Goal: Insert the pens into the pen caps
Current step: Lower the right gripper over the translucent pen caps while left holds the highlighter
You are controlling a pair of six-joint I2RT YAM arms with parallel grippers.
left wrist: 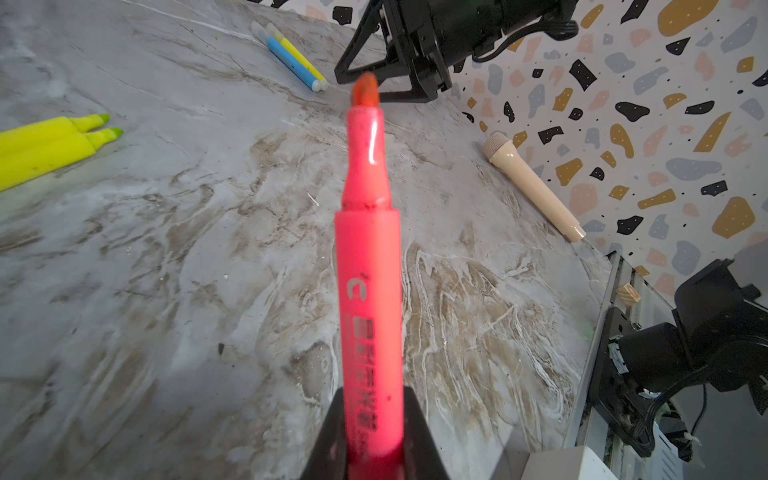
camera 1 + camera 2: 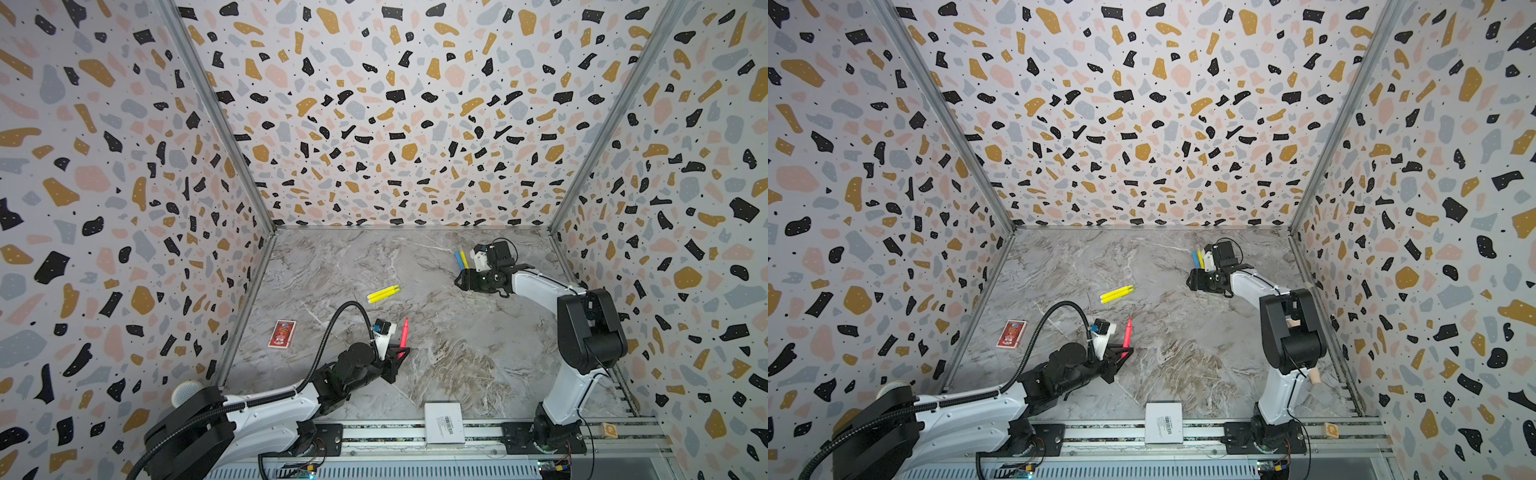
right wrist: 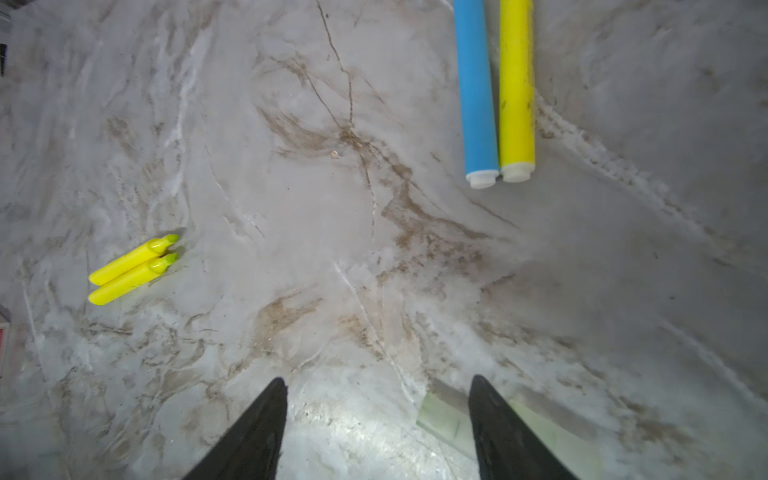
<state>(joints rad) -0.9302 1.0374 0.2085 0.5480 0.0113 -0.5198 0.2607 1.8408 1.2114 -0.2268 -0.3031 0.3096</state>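
Pink-red pen (image 1: 368, 291), uncapped, orange tip bare, sits pinched in left claw (image 2: 398, 354); right claw (image 3: 378, 380) stands open.

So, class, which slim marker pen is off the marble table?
The pink-red pen, clamped in the left gripper; the paired yellow pens, blue pen and its yellow neighbour lie on the table.

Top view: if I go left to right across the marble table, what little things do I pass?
red card box → two yellow pens lying side by side → pink pen → blue pen → yellow pen right beside it
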